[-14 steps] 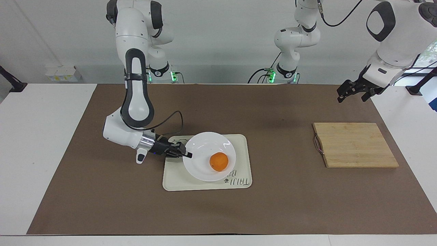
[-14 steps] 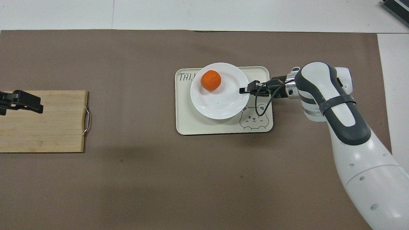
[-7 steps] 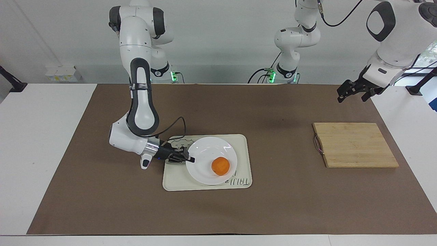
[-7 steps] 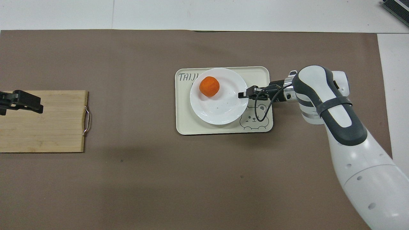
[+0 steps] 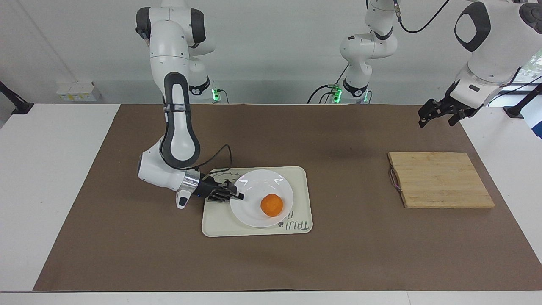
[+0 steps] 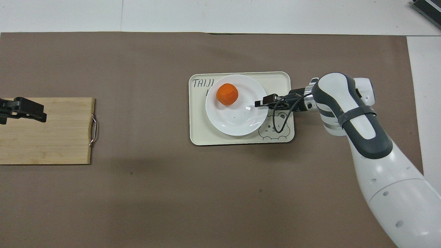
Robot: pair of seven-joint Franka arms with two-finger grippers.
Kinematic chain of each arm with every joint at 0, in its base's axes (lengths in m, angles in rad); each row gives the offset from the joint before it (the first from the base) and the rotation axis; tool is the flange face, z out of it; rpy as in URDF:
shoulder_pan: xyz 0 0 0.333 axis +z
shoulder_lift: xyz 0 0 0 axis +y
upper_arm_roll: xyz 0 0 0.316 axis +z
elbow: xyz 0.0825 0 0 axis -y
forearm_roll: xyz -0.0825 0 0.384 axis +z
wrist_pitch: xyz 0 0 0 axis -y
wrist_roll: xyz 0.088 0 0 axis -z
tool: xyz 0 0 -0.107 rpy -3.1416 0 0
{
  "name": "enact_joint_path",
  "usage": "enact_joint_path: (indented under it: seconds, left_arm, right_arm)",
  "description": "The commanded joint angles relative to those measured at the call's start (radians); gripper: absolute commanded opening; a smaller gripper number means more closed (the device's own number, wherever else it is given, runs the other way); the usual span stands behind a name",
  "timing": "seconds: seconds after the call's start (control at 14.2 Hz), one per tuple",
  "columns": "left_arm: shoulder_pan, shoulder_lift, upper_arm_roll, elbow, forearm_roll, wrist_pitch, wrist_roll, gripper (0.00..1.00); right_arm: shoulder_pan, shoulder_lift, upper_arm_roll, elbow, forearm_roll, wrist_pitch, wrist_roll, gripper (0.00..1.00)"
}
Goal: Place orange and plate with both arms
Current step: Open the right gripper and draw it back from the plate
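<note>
Two arms are in play here, and only one is down at the work. The right gripper (image 5: 239,196) is low at the rim of the plate (image 5: 254,212), on the edge toward the right arm's end of the tabletop (image 5: 63,178), its fingertips over the rim; whether it grips the rim or has let go, I cannot tell. The white plate sits flat on the cream tray (image 5: 216,222), and the orange (image 5: 271,205) rests on the plate, off centre, on the part farther from the robots. On the tray, lettering reads "TAIJI" in the corner farther from the robots, partly covered by the plate, with a little bear drawing (image 6: 274,124) at the corner near the right arm. The left gripper (image 5: 437,113) hangs spread wide and empty over the tabletop near the bamboo cutting board (image 5: 440,180), and that arm waits. The board lies well apart from the tray, toward the left arm's end.
</note>
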Motion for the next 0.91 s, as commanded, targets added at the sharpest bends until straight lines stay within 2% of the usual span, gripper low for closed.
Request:
enact_joint_path:
  seconds: [0.0,0.21,0.42,0.56,0.84]
  left_arm:
    - [0.008,-0.002,-0.003,0.014,0.003,-0.018,0.008,1.00]
    - [0.007,-0.002,-0.003,0.014,0.004,-0.018,0.007,1.00]
    - [0.008,-0.002,-0.003,0.014,0.004,-0.018,0.007,1.00]
    - [0.007,-0.002,-0.003,0.014,0.003,-0.016,0.008,1.00]
    - [0.008,-0.002,-0.003,0.014,0.004,-0.018,0.008,1.00]
  right_arm:
    - [-0.007,-0.086,-0.007,-0.008,-0.143,0.009,0.121,1.00]
    - [-0.021,-0.146,-0.027,0.001,-0.276,0.003,0.192,1.00]
    - [-0.022,-0.234,-0.031,0.003,-0.577,0.009,0.327,1.00]
    - [-0.025,-0.293,-0.035,-0.002,-0.734,-0.006,0.393,1.00]
    - [-0.105,-0.369,-0.042,-0.002,-0.865,-0.149,0.409,1.00]
